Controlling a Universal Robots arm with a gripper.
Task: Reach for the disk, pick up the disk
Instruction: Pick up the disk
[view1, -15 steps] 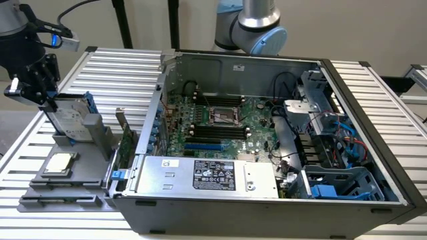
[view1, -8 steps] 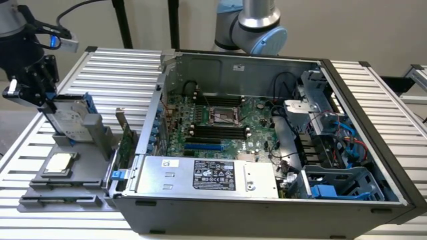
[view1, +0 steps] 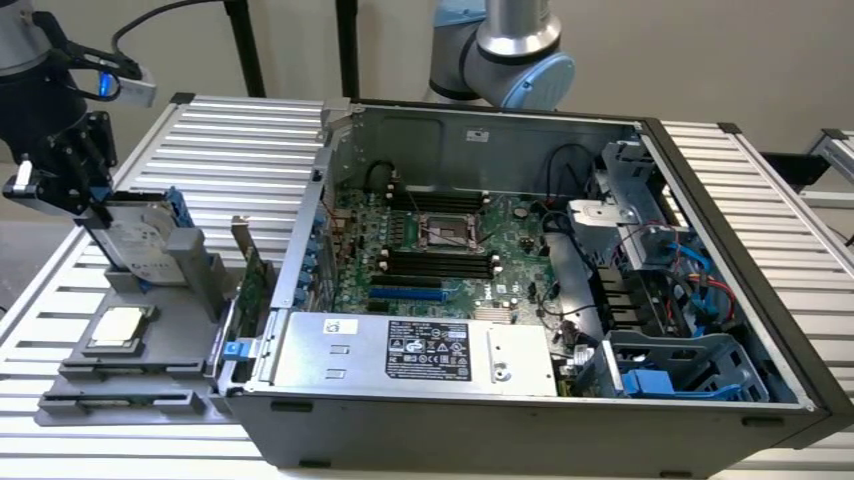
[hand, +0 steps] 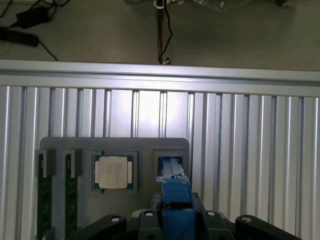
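Observation:
The disk (view1: 140, 240) stands on edge, slightly tilted, in a slot of the grey tray (view1: 134, 385) at the exterior view's left; it is silver-grey with a white label and a blue carrier frame. My black gripper (view1: 83, 205) hangs right over its upper edge and overlaps its top corner. In the wrist view the disk (hand: 172, 172) shows as a narrow blue edge running up from the tray (hand: 115, 145) into the gripper (hand: 175, 200), which straddles it. It grips the disk.
A small square silver chip (view1: 118, 327) (hand: 113, 171) lies in the tray beside the disk's slot, and two memory sticks (hand: 45, 200) stand in slots further along. The open computer case (view1: 534, 420) with its silver power supply box (view1: 414, 350) sits to the right on the slatted table (view1: 227, 130).

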